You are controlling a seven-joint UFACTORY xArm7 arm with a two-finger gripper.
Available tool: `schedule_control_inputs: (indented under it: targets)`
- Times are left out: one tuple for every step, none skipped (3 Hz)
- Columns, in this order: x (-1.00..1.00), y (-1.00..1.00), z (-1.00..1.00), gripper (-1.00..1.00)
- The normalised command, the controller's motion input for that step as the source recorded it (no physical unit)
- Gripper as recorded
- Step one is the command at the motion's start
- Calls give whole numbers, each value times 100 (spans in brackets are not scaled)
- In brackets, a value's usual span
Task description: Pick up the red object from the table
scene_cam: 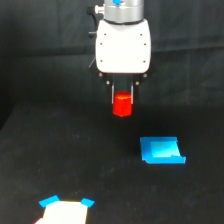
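The red object (121, 106) is a small bright red-orange stubby block held between the fingers of my gripper (122, 100), which is shut on it. It appears to hang above the black table (75, 160), with dark space beneath it. The white gripper body (123, 46) hangs at the top centre of the exterior view, pointing straight down. The upper part of the block is visible between the thin fingers.
A flat blue piece (162, 150) lies on the table toward the exterior view's right, below the gripper. A white card with blue corners (65, 210) sits at the bottom left edge. A dark backdrop stands behind the arm.
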Motion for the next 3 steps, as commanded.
schedule_control_inputs:
  targets:
    - [6, -30, -14, -100]
    - [7, -49, 22, -100]
    - [-16, -78, 10, -100]
